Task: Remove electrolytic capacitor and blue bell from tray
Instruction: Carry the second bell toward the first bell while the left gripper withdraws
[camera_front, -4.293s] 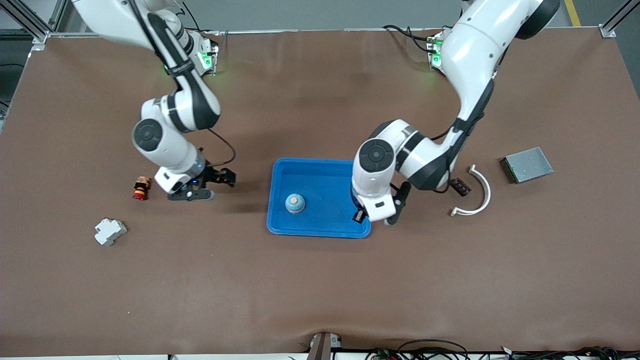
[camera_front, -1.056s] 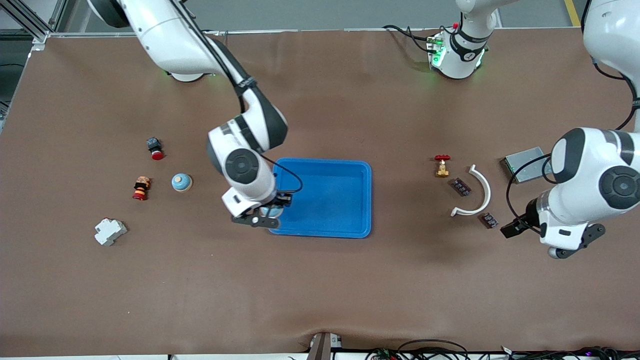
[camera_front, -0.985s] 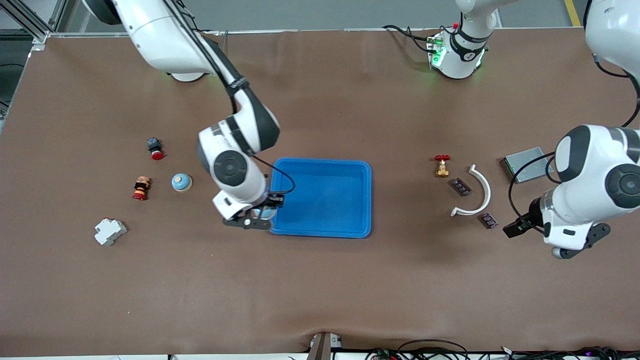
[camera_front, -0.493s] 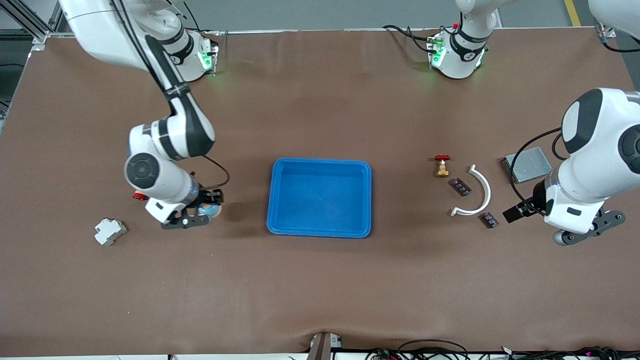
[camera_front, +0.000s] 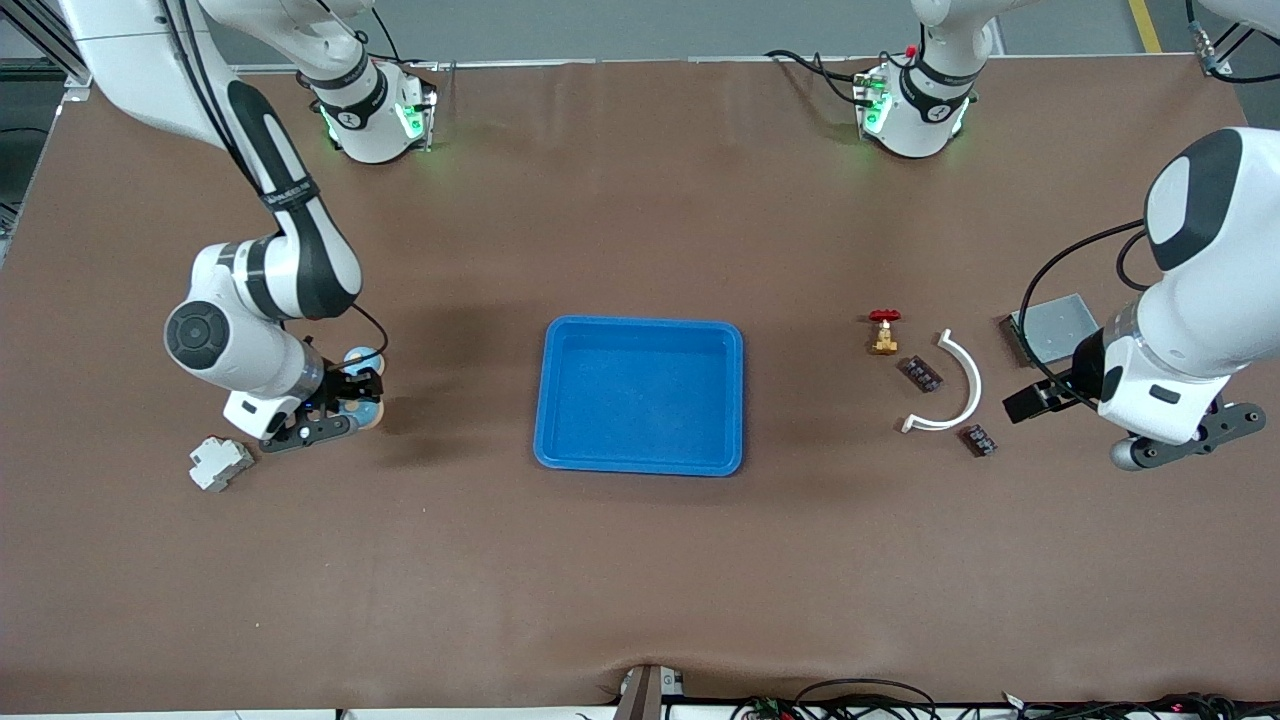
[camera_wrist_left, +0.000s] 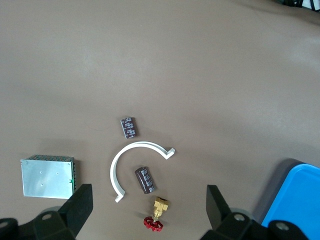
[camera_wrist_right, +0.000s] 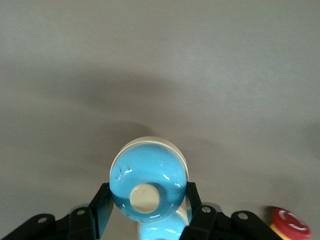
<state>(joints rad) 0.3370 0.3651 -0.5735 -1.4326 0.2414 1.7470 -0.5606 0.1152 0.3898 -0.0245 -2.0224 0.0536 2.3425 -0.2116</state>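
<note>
The tray (camera_front: 640, 460) sits mid-bench. Toward the left arm's end lie a valve (camera_front: 883, 331), two capacitors (camera_front: 919, 373) (camera_front: 977, 440) either side of a curved clip (camera_front: 955, 385), and a metal box (camera_front: 1050, 325). Toward the right arm's end, a breaker (camera_front: 219, 463) lies near the bell (camera_wrist_right: 148, 185).

**Bystanders on my table**

On the brown table (camera_front: 640, 580) I see a blue tray (camera_front: 640, 465) at the middle, with nothing in it. Toward the right arm's end lies a pale grey breaker (camera_front: 220, 463), well apart from the tray. My right wrist view catches the edge of a red button (camera_wrist_right: 291, 223). Toward the left arm's end a white arc (camera_front: 955, 385) lies flat. A brass valve (camera_front: 884, 331) with a red wheel sits just beside it, on the tray's side. A metal box (camera_front: 1055, 327) lies near the arc, closer to the table's end.
</note>
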